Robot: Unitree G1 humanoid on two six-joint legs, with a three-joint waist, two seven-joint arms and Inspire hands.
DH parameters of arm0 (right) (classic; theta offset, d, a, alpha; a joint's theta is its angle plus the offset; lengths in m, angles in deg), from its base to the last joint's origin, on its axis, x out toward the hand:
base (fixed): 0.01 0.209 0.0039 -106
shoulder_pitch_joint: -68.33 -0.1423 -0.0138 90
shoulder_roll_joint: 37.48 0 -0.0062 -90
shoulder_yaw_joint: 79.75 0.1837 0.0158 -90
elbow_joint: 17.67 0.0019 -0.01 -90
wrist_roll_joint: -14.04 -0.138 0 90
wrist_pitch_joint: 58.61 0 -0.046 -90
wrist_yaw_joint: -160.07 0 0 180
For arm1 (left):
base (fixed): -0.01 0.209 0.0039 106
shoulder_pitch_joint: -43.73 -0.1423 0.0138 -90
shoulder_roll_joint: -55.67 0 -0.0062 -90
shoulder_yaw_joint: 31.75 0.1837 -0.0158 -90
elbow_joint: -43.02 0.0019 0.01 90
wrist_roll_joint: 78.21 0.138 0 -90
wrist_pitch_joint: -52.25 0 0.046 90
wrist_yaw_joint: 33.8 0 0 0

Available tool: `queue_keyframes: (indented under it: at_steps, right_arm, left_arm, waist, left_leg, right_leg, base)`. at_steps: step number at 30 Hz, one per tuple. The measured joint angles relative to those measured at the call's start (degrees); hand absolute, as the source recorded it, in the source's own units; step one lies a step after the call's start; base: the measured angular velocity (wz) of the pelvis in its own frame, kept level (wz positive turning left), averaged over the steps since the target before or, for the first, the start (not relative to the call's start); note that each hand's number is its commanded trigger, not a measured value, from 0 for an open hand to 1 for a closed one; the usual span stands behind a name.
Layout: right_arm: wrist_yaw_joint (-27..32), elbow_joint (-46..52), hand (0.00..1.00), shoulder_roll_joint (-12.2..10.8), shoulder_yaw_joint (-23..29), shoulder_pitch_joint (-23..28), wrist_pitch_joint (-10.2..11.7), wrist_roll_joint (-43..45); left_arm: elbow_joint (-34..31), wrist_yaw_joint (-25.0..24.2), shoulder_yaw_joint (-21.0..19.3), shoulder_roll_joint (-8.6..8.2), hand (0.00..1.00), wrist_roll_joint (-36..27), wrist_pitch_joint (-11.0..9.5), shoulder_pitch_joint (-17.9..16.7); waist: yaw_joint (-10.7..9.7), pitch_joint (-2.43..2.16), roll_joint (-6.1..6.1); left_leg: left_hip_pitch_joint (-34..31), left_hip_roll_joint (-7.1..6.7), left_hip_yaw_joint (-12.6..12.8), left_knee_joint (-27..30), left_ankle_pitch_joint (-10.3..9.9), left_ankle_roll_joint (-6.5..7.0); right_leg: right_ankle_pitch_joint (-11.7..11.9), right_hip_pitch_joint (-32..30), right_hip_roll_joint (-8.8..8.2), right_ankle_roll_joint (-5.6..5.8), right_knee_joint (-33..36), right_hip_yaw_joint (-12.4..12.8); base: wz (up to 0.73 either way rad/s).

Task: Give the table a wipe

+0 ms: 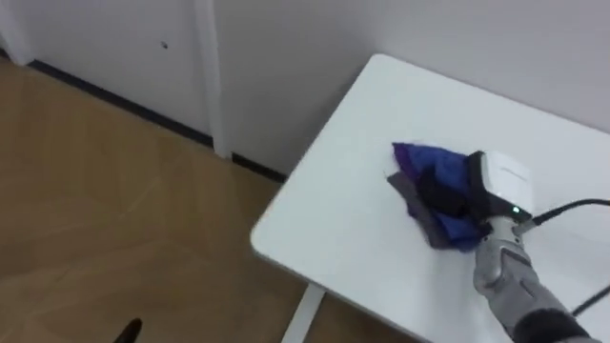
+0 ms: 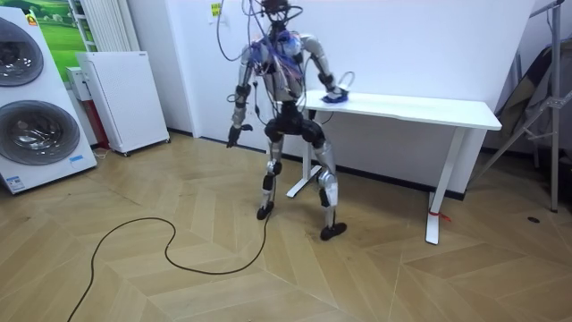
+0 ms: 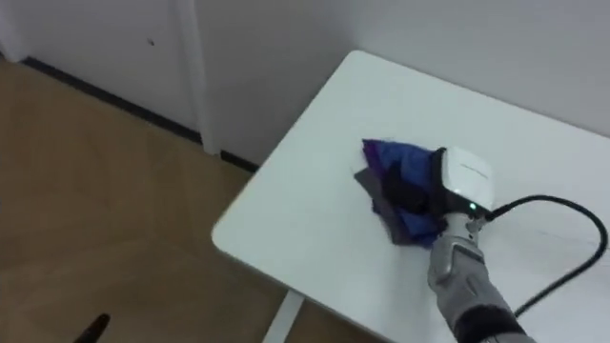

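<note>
The right hand (image 1: 496, 189) lay on the blue cloth (image 1: 427, 171) on the table (image 1: 334, 224) — whether it gripped or merely pressed could not be told. The cloth bunched under it and out to its left. The left hand (image 2: 234, 136) hung at the robot's side — too small to read

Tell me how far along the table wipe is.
Done: the blue cloth lies on the white table near its corner. In hand: the right hand is on the cloth at that end, whether gripping or merely pressing can't be told; the left hand hangs by the robot's side. Left: likely the long stretch toward the room view's right; no wipe marks show.
</note>
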Motion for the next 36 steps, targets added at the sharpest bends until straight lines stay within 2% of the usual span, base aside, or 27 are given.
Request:
queue_keyframes:
  at_steps: [1, 2, 3, 4, 5, 6, 7, 8, 10, 11, 12, 13, 14, 16, 17, 18, 19, 21, 23, 24, 26, 28, 29, 30, 31, 33, 36]
  right_arm:
    - [0.51, 0.11, 1.0, 1.47, 1.09, 1.2, 0.47, -1.2]
    - [0.55, 0.28, 1.0, 2.12, 2.24, 2.05, 0.64, -1.34]
    - [0.75, 0.55, 1.0, 3.68, 4.53, 4.21, 0.65, -1.55]
    - [0.81, 0.54, 1.0, 4.86, 6.79, 6.42, 0.62, -1.55]
    - [0.81, 0.54, 1.0, 5.36, 7.59, 7.31, 0.61, -1.54]
    - [0.85, 0.66, 1.0, 6.26, 9.59, 8.82, 0.61, -1.56]
    - [0.86, 0.75, 1.0, 7.09, 11.14, 9.78, 0.6, -1.52]
    - [0.78, 0.75, 1.0, 7.29, 11.54, 9.72, 0.5, -1.41]
    - [-0.21, 2.35, 1.0, 7.08, 12.04, 9.47, 0.3, -0.97]
    - [-0.77, 3.38, 1.0, 7.01, 12.01, 9.44, 0.15, -0.8]
    - [-1.42, 5.5, 1.0, 6.81, 11.83, 9.13, -0.48, -0.2]
    - [-2.08, 7.79, 1.0, 6.55, 11.29, 8.62, -1.86, 1.48]
    - [-2.32, 8.01, 1.0, 6.48, 10.71, 7.91, -2.41, 1.68]
    - [-4.13, 9.56, 1.0, 4.58, 9.15, 3.66, -4.9, 4.93]
    - [-4.74, 11.15, 1.0, 4.29, 8.23, 3.22, -5.63, 6.09]
    - [-6.18, 14.94, 1.0, 3.82, 5.07, 2.32, -6.64, 8.37]
    - [-6.91, 16.24, 1.0, 3.43, 1.07, 0.42, -6.5, 10.35]
    - [-7.99, 16.38, 1.0, 2.45, -3.69, -1.94, -5.66, 11.47]
    - [-8.03, 16.5, 1.0, 2.18, -5.09, -2.18, -4.85, 11.87]
    - [-7.87, 16.19, 1.0, 2.33, -5.03, -2.16, -4.82, 11.52]
    - [-6.29, 14.17, 1.0, 2.4, -3.48, -1.12, -4.11, 10.96]
    - [-2.79, 10.77, 1.0, 2.46, -1.41, 2.79, -1.83, 8.55]
    - [-1.98, 9.77, 1.0, 2.46, -0.45, 3.77, -1.04, 7.76]
    - [-0.97, 8.63, 1.0, 2.51, 2.72, 6.23, -0.22, 7.16]
    - [0.41, 6.31, 1.0, 2.73, 6.5, 8.3, 0.79, 6.83]
    - [2.64, 2.53, 1.0, 4.37, 11.14, 10.69, 1.15, 5.26]
    - [4.01, -0.92, 1.0, 7.91, 14.84, 13.14, 1.03, 2.82]
  left_arm:
    - [-0.52, 0.02, -0.3, -0.31, 0.0, 0.14, -0.13, -1.77]
    - [-1.27, 0.0, -0.74, -0.45, 0.0, 0.2, -0.17, -2.7]
    - [-1.65, 0.01, -2.03, -0.99, 0.0, 0.17, -0.75, -4.7]
    - [-1.35, 0.02, -2.75, -1.56, 0.0, 0.21, -0.82, -5.82]
    - [-1.35, 0.05, -3.31, -2.07, 0.0, 0.25, -0.76, -6.75]
    - [-1.35, 0.04, -4.02, -3.31, 0.0, 0.37, -0.59, -8.05]
    - [-1.37, 0.01, -4.04, -4.57, 0.0, 1.44, -0.33, -8.84]
    - [-1.38, -0.03, -4.03, -5.1, 0.0, 1.61, -0.16, -9.04]
    - [-2.15, -0.05, -3.79, -6.25, 0.0, 1.97, -0.11, -8.68]
    - [-2.23, -0.04, -3.41, -6.49, 0.0, 1.96, -0.11, -8.21]
    - [-2.3, -0.06, -2.41, -6.96, 0.0, 1.97, -0.1, -7.21]
    - [-2.38, -0.07, -1.45, -7.37, 0.0, 1.92, -0.15, -6.23]
    - [-2.4, -0.08, -0.92, -7.52, 0.0, 1.88, -0.19, -5.94]
    - [-2.27, -0.12, -0.4, -7.82, 0.0, 1.78, -0.63, -5.81]
    - [-2.21, -0.14, -0.43, -7.98, 0.0, 1.66, -0.6, -5.9]
    - [-2.41, -0.17, -0.42, -8.16, 0.0, 1.36, -0.64, -6.09]
    - [-2.5, -0.23, -0.43, -8.35, 0.0, 1.35, -0.53, -6.45]
    - [-3.55, -0.23, -0.36, -8.84, 0.0, 1.25, -0.11, -6.51]
    - [-4.22, -0.26, -0.54, -8.88, 0.0, 0.89, 0.16, -6.83]
    - [-4.89, -0.25, -0.63, -8.8, 0.0, -0.88, 0.73, -7.05]
    - [-6.46, -0.44, -2.21, -8.85, 0.0, -0.89, 1.18, -7.63]
    - [-6.06, -0.7, -4.48, -8.11, 0.0, -0.87, 1.61, -8.61]
    - [-5.83, -0.7, -4.48, -7.63, 0.0, -0.92, 1.62, -8.68]
    - [-5.74, -0.69, -4.67, -6.97, 0.0, -0.78, 1.6, -9.04]
    - [-5.7, -0.67, -6.15, -6.88, 0.0, -0.43, 1.48, -9.61]
    - [-5.65, -0.55, -7.68, -6.66, 0.0, -0.24, 1.52, -10.08]
    - [-5.57, 0.63, -9.05, -6.34, 0.0, -0.25, 1.51, -10.12]
  waist:
    - [-0.84, -0.29, 0.51]
    - [-1.39, -0.39, 0.29]
    - [-2.65, -0.47, -0.36]
    - [-4.06, -0.49, -0.63]
    - [-4.96, -0.51, -0.73]
    - [-6.49, -0.45, -0.69]
    - [-7.19, -0.25, -0.75]
    - [-7.86, -0.12, -0.62]
    - [-9.3, 0.5, -0.84]
    - [-9.59, 0.72, -0.72]
    - [-9.96, 1.28, -0.49]
    - [-9.92, 1.29, 0.67]
    - [-9.71, 1.4, 1.11]
    - [-7.52, 1.41, 2.66]
    - [-6.7, 1.26, 2.76]
    - [-5.24, 1.19, 3.59]
    - [-4.14, 1.19, 4.27]
    - [-3.75, 1.02, 4.63]
    - [-2.93, 0.98, 4.09]
    - [-3.14, 0.86, 3.25]
    - [-3.51, 0.93, 1.89]
    - [-5.01, 0.59, -0.07]
    - [-5.72, 0.65, -0.45]
    - [-6.68, 0.68, -1.54]
    - [-7.27, 0.3, -2.48]
    - [-7.84, 0.17, -2.87]
    - [-7.82, -0.22, -1.93]
  left_leg:
    - [1.04, 2.15, 0.03, -2.31, 1.39, -1.98]
    - [1.57, 2.63, 0.04, -3.87, 2.28, -2.42]
    - [2.78, 3.41, 0.37, -6.97, 4.2, -1.69]
    - [4.36, 4.19, 1.42, -9.7, 6.58, 0.18]
    - [4.88, 4.42, 1.56, -10.73, 7.94, 1.27]
    - [5.08, 4.98, 2.59, -11.46, 10.57, 2.28]
    - [5.06, 4.71, 4.37, -10.91, 11.4, 1.9]
    - [5.04, 4.32, 5.34, -10.7, 11.4, 1.89]
    - [4.65, 1.5, 8.14, -8.88, 10.85, 1.78]
    - [4.06, 0.74, 8.2, -7.28, 10.05, 1.94]
    - [2.5, -1.56, 8.11, -4.17, 8.16, 2.75]
    - [2.14, -3.69, 8.29, -3.28, 6.78, 3.58]
    - [2.15, -4.42, 8.35, -3.3, 6.11, 4.2]
    - [3.5, -6.97, 8.6, -5.61, 5.31, 5.05]
    - [3.83, -7.3, 8.6, -6.42, 5.32, 5.05]
    - [4.43, -7.59, 8.5, -8.33, 5.35, 5.0]
    - [5.26, -8.16, 8.48, -10.51, 5.54, 4.72]
    - [6.43, -9.14, 8.58, -13.11, 6.06, 4.6]
    - [7.1, -10.45, 8.47, -15.49, 6.96, 5.21]
    - [7.14, -11.47, 7.77, -16.59, 7.5, 5.64]
    - [7.43, -12.28, 7.0, -17.15, 7.73, 6.04]
    - [8.16, -12.71, 6.27, -17.23, 7.68, 6.21]
    - [8.28, -12.82, 5.74, -17.17, 7.59, 6.37]
    - [8.64, -13.23, 5.32, -17.1, 7.31, 6.85]
    - [8.79, -13.47, 5.31, -16.97, 6.78, 7.72]
    - [8.41, -13.64, 5.27, -15.57, 5.51, 8.52]
    - [6.92, -13.53, 5.28, -12.92, 3.64, 9.3]
  right_leg:
    - [-3.1, -1.5, 1.34, -1.15, 3.67, 0.02]
    - [-4.66, -2.57, 1.52, -1.74, 5.41, 0.05]
    - [-7.67, -4.16, 1.78, -3.47, 8.34, -0.17]
    - [-9.69, -4.06, 2.25, -4.5, 9.84, -0.85]
    - [-10.56, -3.94, 2.61, -4.96, 10.28, -1.1]
    - [-11.62, -3.78, 3.52, -6.05, 10.57, -1.27]
    - [-12.04, -3.66, 4.42, -7.01, 10.28, -1.43]
    - [-12.16, -3.4, 4.66, -7.4, 10.06, -1.88]
    - [-12.92, -3.19, 4.85, -8.72, 10.01, -2.65]
    - [-12.93, -3.22, 4.6, -8.69, 10.01, -2.71]
    - [-12.96, -3.31, 4.7, -8.64, 10.01, -2.88]
    - [-12.88, -3.38, 5.18, -8.69, 9.59, -2.65]
    - [-12.68, -3.35, 5.81, -8.68, 8.95, -2.33]
    - [-11.39, -4.55, 7.51, -9.48, 7.56, 1.33]
    - [-11.01, -5.13, 7.9, -9.63, 7.28, 2.32]
    - [-10.3, -6.45, 8.72, -9.93, 6.85, 4.42]
    - [-9.22, -7.35, 9.69, -10.53, 6.22, 6.04]
    - [-8.35, -7.94, 9.74, -10.2, 5.37, 7.1]
    - [-8.08, -7.88, 8.84, -9.55, 4.77, 7.29]
    - [-8.06, -7.73, 8.13, -8.97, 4.47, 7.28]
    - [-7.83, -6.79, 7.5, -8.21, 3.37, 6.55]
    - [-7.19, -2.96, 7.35, -7.05, -0.08, 4.3]
    - [-7.03, -1.85, 7.38, -6.76, -1.1, 3.68]
    - [-6.82, 0.02, 7.45, -6.12, -2.64, 3.57]
    - [-6.53, 1.41, 7.52, -5.46, -4.05, 3.46]
    - [-5.85, 2.96, 7.52, -4.55, -5.28, 2.71]
    - [-4.52, 2.99, 7.5, -4.11, -5.76, 1.48]
  base:
    - [-0.27]
    - [-0.13]
    - [0.11]
    - [0.24]
    - [0.32]
    - [0.18]
    - [0.11]
    - [0.08]
    - [0.13]
    - [0.08]
    - [0.03]
    - [-0.05]
    - [-0.38]
    - [-0.82]
    - [-0.99]
    - [-0.91]
    - [-0.79]
    - [-0.31]
    - [0.14]
    - [0.4]
    - [0.41]
    - [0.53]
    - [0.67]
    - [0.63]
    - [0.54]
    - [0.25]
    - [-0.04]
